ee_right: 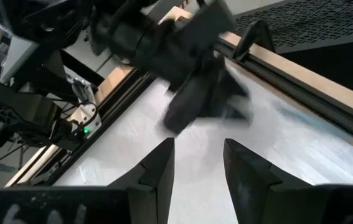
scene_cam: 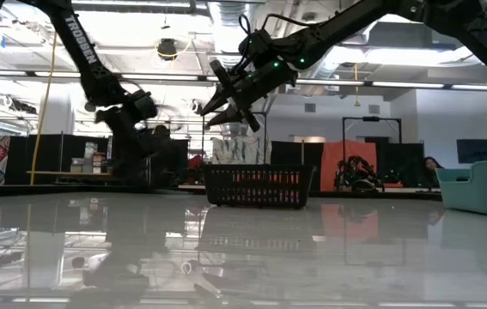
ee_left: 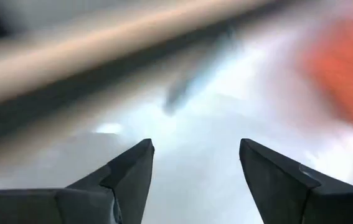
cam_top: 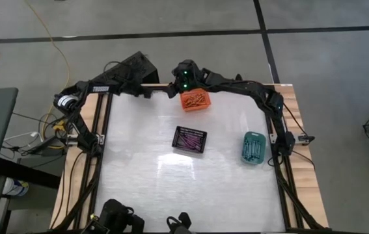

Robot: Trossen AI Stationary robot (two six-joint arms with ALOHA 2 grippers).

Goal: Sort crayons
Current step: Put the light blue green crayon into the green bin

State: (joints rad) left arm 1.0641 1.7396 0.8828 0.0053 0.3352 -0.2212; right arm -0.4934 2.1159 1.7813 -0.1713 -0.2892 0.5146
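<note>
Orange-red crayons [cam_top: 196,99] lie in an orange basket [cam_top: 194,104] at the table's far edge. Purple crayons [cam_top: 189,139] lie in a black basket [cam_top: 190,148] at mid-table, and teal crayons [cam_top: 254,148] in a teal basket [cam_top: 245,151] at the right. My left gripper [ee_left: 195,155] hangs open over the far edge, left of the orange basket, with nothing between its fingers. My right gripper [ee_right: 198,152] is raised beside the orange basket's far left corner. It is open and empty and faces the left gripper [ee_right: 195,99].
The white tabletop [cam_top: 145,188] lies bare toward the near edge. Dark rails [cam_top: 99,130] and wooden borders run along both sides. Both arms crowd the far edge around the orange basket. The black basket [scene_cam: 258,185] stands mid-table in the low view.
</note>
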